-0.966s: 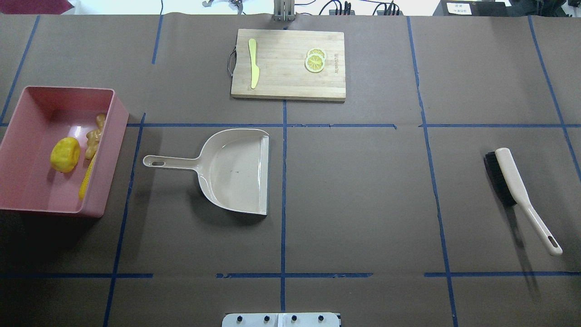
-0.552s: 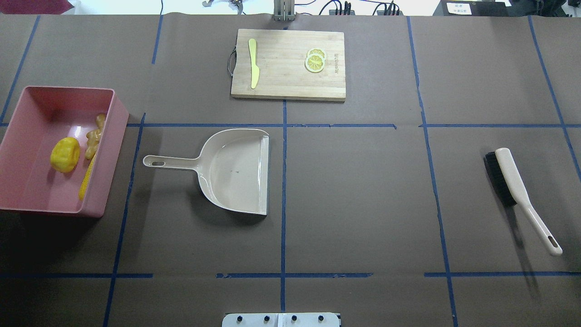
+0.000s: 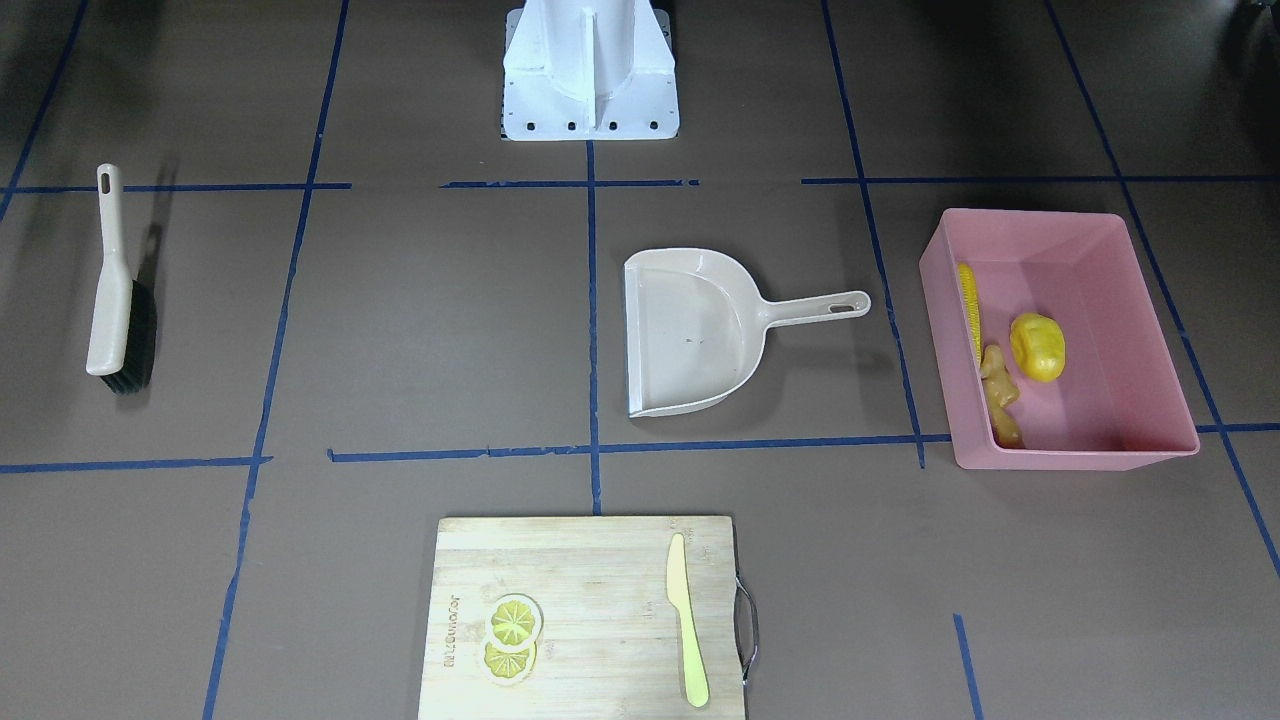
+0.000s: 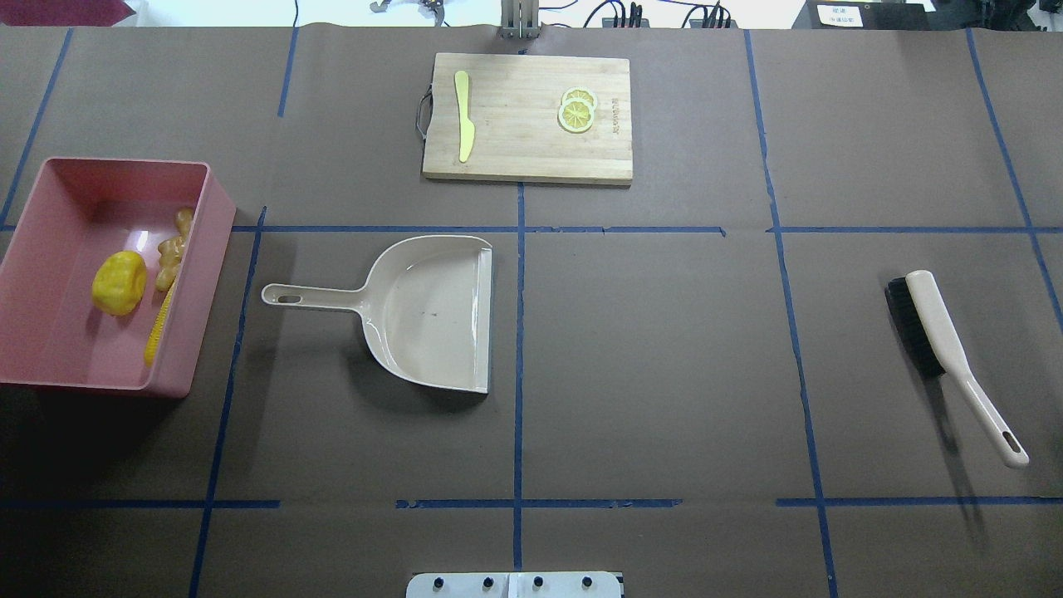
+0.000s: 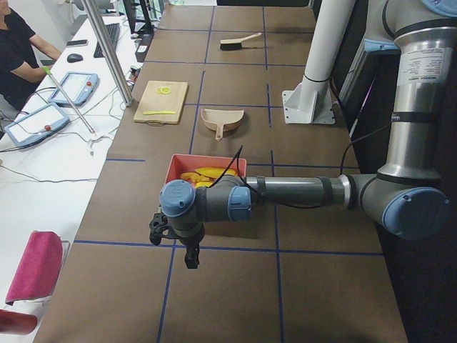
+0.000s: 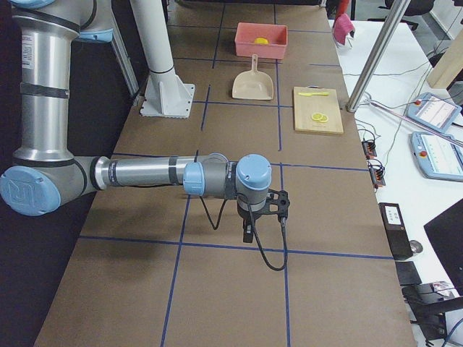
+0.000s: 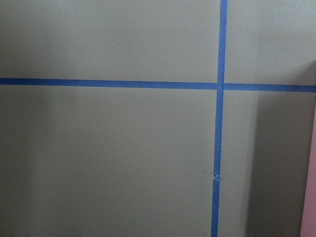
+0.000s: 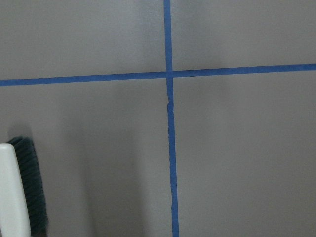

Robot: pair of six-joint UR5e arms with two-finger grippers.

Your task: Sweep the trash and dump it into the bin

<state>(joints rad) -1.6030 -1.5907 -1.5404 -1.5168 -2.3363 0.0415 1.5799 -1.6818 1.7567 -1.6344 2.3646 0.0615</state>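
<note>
Seen from across the table, the pink bin (image 3: 1075, 458) sits on the robot's left side of the brown-papered table (image 3: 420, 330) with all three pieces of trash inside. The corn cob (image 3: 968, 305) lies along the wall nearest the dustpan (image 3: 700, 330). The ginger root (image 3: 1000, 392) is at its end against the same wall, and the potato-like lump (image 3: 1037, 347) sits just beside them on the bin floor. The dustpan rests flat near the centre, handle toward the bin. The brush (image 3: 112, 290) lies well apart on the robot's right. A cutting board (image 3: 590, 590) at the operators' edge carries lemon slices (image 3: 513, 635) and a pale yellow knife (image 3: 686, 630).

From overhead, the bin stands at the left edge, the dustpan's open lip lies just beside the centre line of blue tape (image 4: 518, 332), and the brush lies at the far right.

The left-end camera shows the left gripper (image 5: 191, 259) hanging, pointed down, above bare paper on the near side of the bin. Whether its fingers are spread or pressed together cannot be told.

The right-end camera shows the right gripper (image 6: 247, 233) hanging over the tape grid, and its fingers are equally unreadable.

The left wrist view shows crossing tape and a pink sliver of the bin wall at the right edge. The right wrist view shows a tape cross with the brush's bristles and pale back in the lower left corner.
</note>
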